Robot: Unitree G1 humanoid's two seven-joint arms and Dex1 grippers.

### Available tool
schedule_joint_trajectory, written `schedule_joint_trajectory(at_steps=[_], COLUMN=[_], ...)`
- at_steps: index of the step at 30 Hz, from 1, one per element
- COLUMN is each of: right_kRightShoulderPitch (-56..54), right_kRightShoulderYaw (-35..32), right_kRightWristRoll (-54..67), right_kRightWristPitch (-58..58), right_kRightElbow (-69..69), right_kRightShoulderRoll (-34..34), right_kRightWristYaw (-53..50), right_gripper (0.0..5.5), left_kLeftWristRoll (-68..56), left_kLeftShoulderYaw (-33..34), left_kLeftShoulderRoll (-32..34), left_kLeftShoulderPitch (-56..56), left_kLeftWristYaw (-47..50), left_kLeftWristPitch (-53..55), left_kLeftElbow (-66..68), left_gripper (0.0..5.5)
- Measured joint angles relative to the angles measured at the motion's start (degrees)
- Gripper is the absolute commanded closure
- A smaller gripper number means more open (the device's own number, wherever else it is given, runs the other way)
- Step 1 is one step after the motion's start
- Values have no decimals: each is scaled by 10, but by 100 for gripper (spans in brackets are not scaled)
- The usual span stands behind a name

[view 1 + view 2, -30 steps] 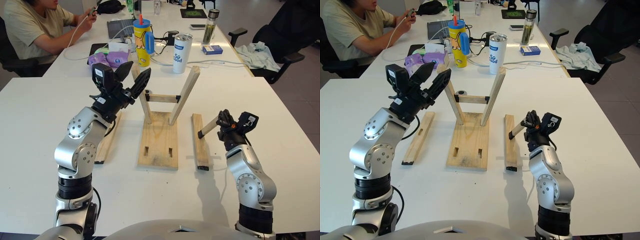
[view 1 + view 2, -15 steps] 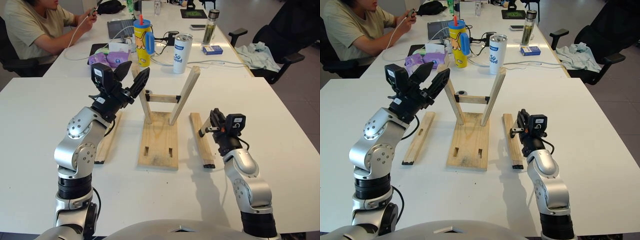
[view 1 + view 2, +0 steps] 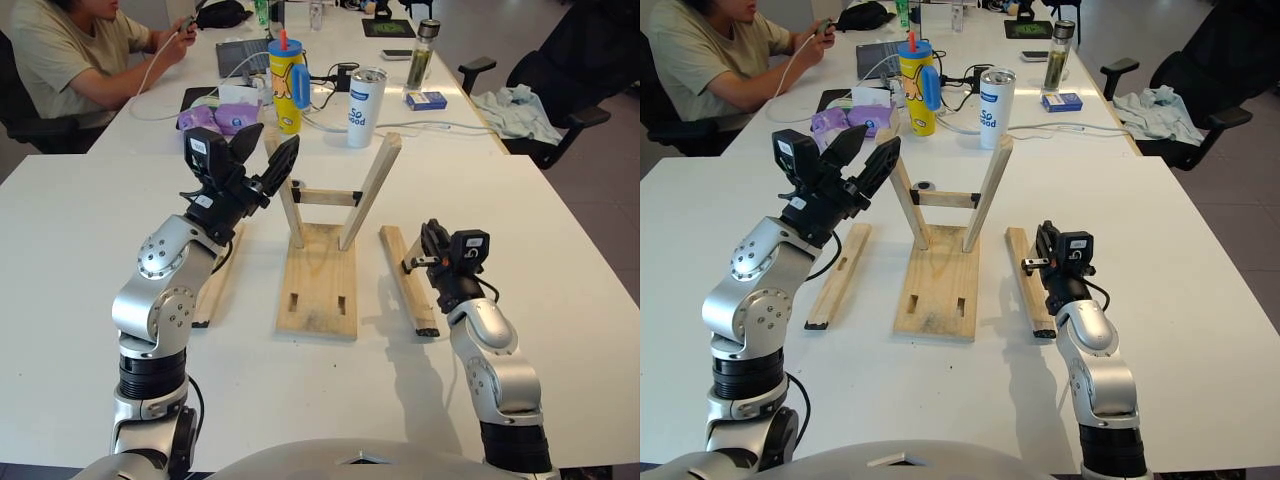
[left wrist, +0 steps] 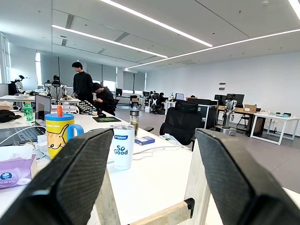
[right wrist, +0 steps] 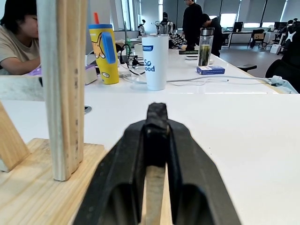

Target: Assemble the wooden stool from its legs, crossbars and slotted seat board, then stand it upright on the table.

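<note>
right end effector clamps crossbar | most of crossbar hidden

this is an open-plan office. long white worktops stand in rows, with black swivel chairs pulled up to them. on the next worktop lie an open grey laptop, trailing white cables, a yellow tumbler with a blue handle and a white metal tumbler. the left wrist view looks down a wide room under long ceiling strip lights, with more desks carrying dark monitors and tall windows at the far end.
</note>
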Motion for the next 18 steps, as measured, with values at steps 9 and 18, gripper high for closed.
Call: schedule_joint_trajectory(at_steps=[9,18], right_kRightShoulderPitch=[27,21], right_kRightShoulderYaw=[4,8], right_kRightWristRoll=[-14,-25], right_kRightWristPitch=[-88,-111], right_kRightElbow=[32,50], right_kRightShoulderRoll=[2,1], right_kRightWristYaw=[34,50], right_gripper=[507,507], left_kLeftWristRoll=[1,1], left_kLeftShoulderYaw=[-1,-1], left_kLeftShoulderRoll=[-7,-6], left_kLeftShoulderPitch=[0,0], left_kLeftWristYaw=[8,6], left_kLeftWristPitch=[0,-3], left_kLeftElbow=[-1,-1], left_gripper=[224,224])
